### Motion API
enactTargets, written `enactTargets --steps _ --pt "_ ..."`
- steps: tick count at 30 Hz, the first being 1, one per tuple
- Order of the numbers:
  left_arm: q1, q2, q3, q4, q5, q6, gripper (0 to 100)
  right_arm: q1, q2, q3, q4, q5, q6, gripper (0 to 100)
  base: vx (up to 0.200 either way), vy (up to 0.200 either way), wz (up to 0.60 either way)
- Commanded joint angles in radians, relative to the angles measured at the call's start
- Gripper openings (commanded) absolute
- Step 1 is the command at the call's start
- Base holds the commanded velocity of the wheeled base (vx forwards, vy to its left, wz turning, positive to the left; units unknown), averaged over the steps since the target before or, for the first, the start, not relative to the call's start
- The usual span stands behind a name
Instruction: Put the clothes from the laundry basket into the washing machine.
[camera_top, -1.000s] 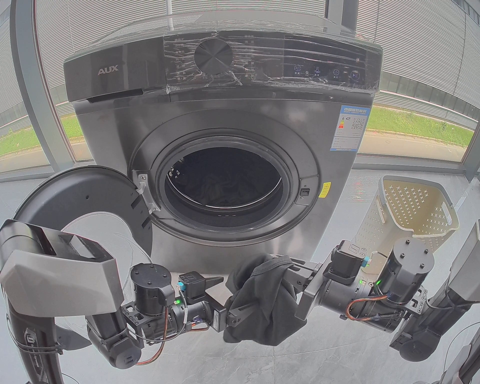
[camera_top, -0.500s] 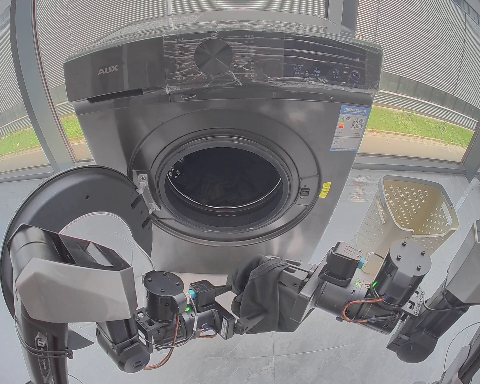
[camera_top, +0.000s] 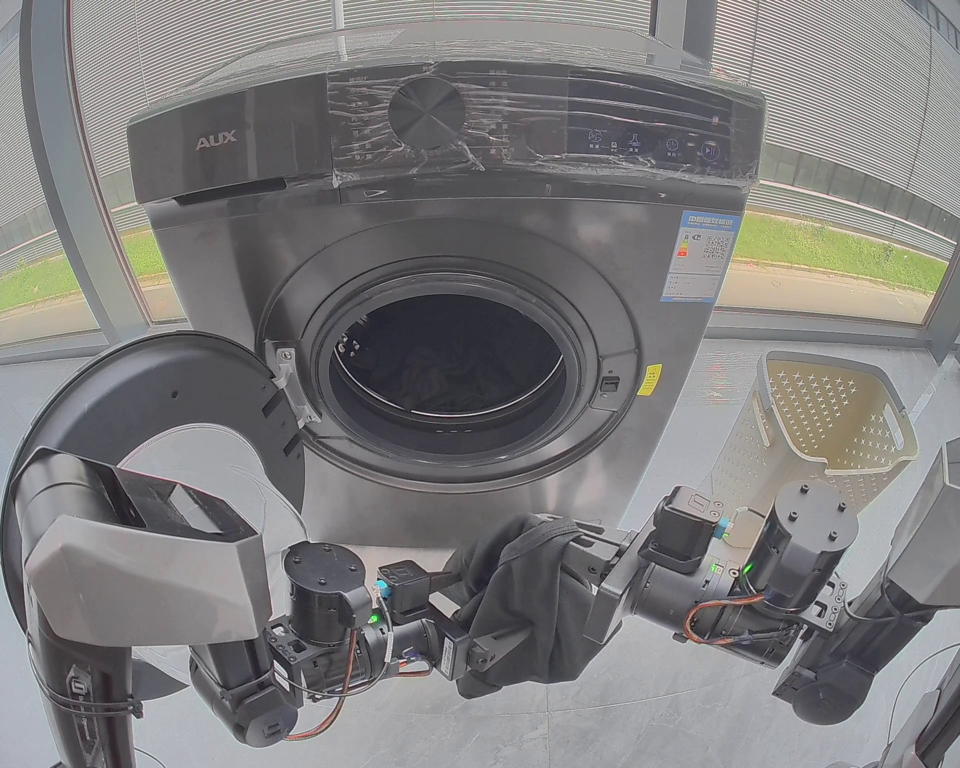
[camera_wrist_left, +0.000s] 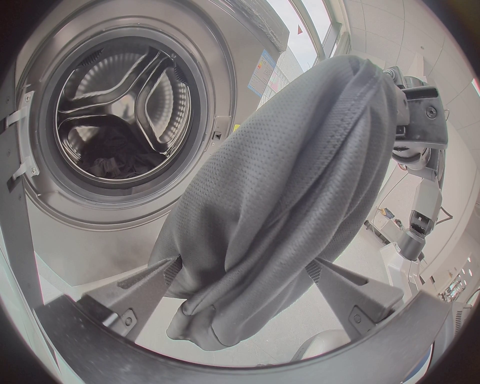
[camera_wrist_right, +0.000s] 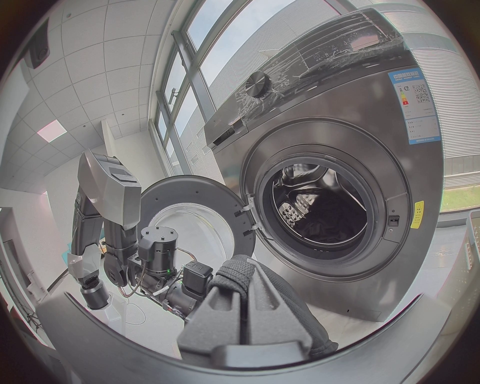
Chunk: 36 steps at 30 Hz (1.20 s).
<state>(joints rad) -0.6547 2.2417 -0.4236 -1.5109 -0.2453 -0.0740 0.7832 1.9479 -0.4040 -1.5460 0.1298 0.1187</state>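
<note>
A dark grey garment (camera_top: 525, 600) hangs low in front of the washing machine (camera_top: 450, 230), below its open drum (camera_top: 450, 360). My right gripper (camera_top: 578, 553) is shut on the garment's top fold (camera_wrist_right: 240, 272), fingers pressed together. My left gripper (camera_top: 490, 640) is open, and its two fingers (camera_wrist_left: 165, 272) stand wide on either side of the garment's lower part (camera_wrist_left: 280, 200). Dark clothes (camera_wrist_left: 117, 155) lie inside the drum. The white laundry basket (camera_top: 830, 420) stands to the right of the machine, tilted, with no clothes visible in it.
The machine's round door (camera_top: 150, 400) is swung open to the left, just behind my left arm. Grey floor tiles (camera_top: 650, 710) lie free under the garment. Windows run behind the machine.
My left arm has shifted right and slightly lower, bringing its open fingers further around the garment. The right gripper with the garment has barely moved.
</note>
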Motion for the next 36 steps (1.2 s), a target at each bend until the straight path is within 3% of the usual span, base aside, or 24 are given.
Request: enactTargets --steps 1,12,36 --pt "-0.014 -0.017 0.019 0.000 -0.002 -0.003 100 -0.009 0.006 -0.004 0.000 -0.002 -0.001 0 0.000 0.000 0.00" --pt "-0.033 -0.085 0.057 0.000 -0.012 -0.009 100 -0.050 0.036 -0.012 -0.002 -0.004 -0.002 0 0.000 0.000 0.00" --pt "-0.097 -0.036 0.075 0.000 -0.037 -0.020 100 -0.050 0.060 -0.036 -0.002 -0.045 0.001 0 0.000 0.000 0.00"
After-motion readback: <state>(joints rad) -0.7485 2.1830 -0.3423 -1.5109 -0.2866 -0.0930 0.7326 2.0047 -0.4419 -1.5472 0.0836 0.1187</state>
